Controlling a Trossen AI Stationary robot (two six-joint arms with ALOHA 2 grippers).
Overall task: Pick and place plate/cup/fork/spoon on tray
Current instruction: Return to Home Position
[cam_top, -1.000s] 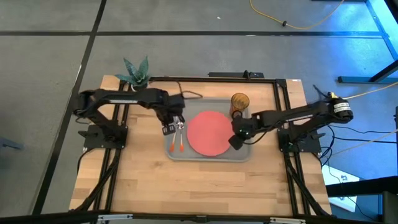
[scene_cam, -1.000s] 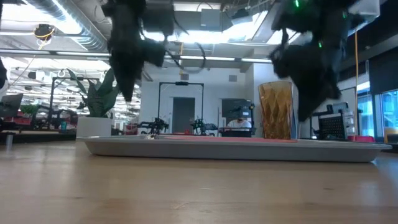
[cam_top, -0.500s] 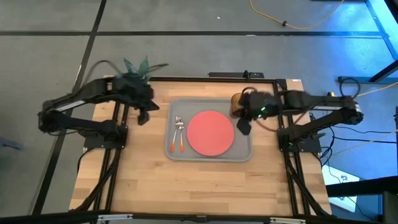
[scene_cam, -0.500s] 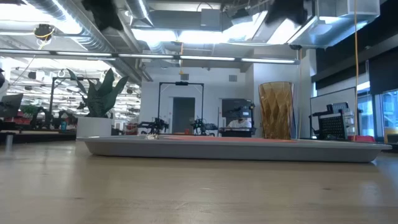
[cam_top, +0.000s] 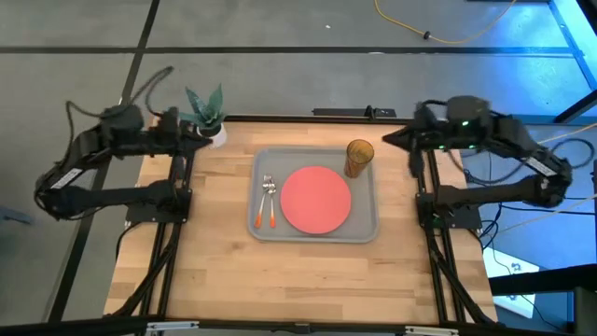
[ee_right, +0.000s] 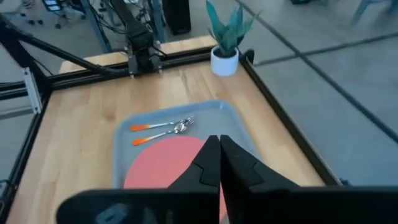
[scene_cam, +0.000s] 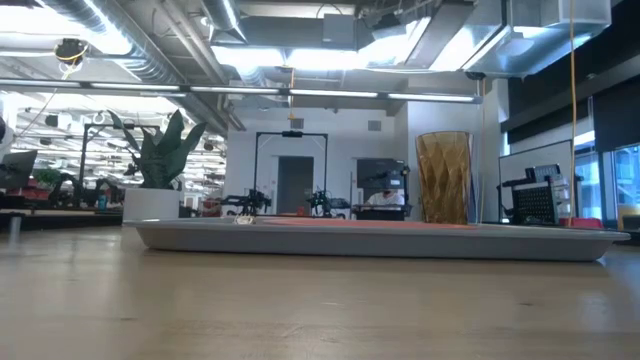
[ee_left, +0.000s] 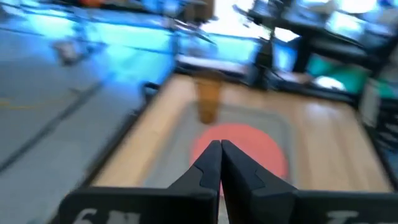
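High view has one grey tray [cam_top: 366, 219] lying flat in the middle of the wooden counter [cam_top: 215, 271], and everything for the table setting is on it. One coral plate [cam_top: 316, 199] lies flat at the tray's centre. One amber cup [cam_top: 359, 156] stands upright in the tray corner on the right arm's side, at the plant's end of the counter, just beside the plate's rim. Two orange-handled utensils [cam_top: 268, 202] lie side by side on the left strip of the tray, between the plate and the rim, silver heads close together and pointing toward the plant's end. They are too small here to tell apart.

One white pot with a green plant [cam_top: 210, 131] stands at the counter's left corner, off the tray.

Two arms are over the counter's edges, well apart from the tray. The left jaws are next to the plant pot, pressed together with nothing between them. The right jaws are above the opposite corner, likewise closed tight on nothing.
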